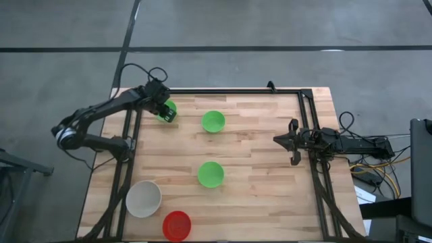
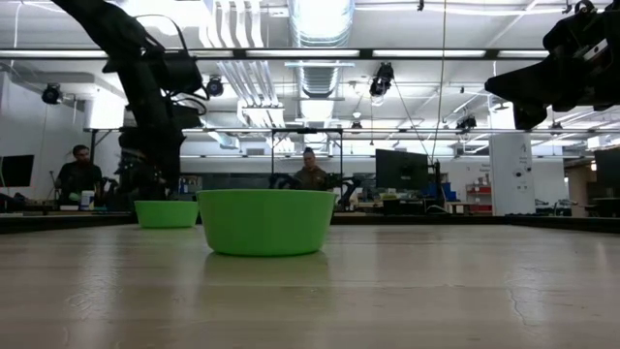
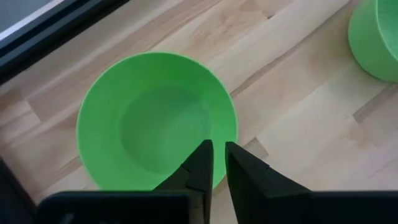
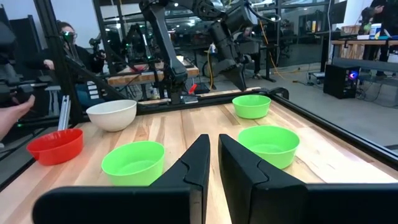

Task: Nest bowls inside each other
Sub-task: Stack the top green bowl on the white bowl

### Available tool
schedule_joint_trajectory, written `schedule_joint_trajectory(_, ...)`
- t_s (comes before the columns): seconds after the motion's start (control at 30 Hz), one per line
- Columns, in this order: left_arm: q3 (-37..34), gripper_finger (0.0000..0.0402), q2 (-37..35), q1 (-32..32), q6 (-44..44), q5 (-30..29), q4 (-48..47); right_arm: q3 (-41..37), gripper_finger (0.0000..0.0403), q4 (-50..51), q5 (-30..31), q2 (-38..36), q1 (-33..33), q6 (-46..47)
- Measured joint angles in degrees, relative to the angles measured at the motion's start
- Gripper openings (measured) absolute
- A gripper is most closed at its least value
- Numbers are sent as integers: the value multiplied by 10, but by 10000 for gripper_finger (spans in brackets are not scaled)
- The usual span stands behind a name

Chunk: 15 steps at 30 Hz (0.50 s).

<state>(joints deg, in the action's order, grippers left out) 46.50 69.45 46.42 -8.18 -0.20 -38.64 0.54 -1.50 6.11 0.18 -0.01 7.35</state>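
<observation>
A green bowl stands upright on its base at the table's far left. My left gripper hangs just above the bowl's rim, pointing steeply down. Its fingers are a narrow gap apart, one over the inside and one over the table outside, and touch nothing. Two more green bowls stand mid-table. A pale bowl and a red bowl stand near the front left. My right gripper waits level at the table's right edge, slightly open and holding nothing.
A black frame rail runs along the table's far edge, close behind the far-left bowl. There is bare wood between the bowls and on the table's right half. People sit at desks in the room beyond the table.
</observation>
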Motion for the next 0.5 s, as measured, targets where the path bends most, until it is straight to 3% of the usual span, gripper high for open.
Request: schedule_joint_trajectory(0.5, 0, 128, 38, 8, 29, 21, 34, 0, 34, 0, 0, 0, 0, 0)
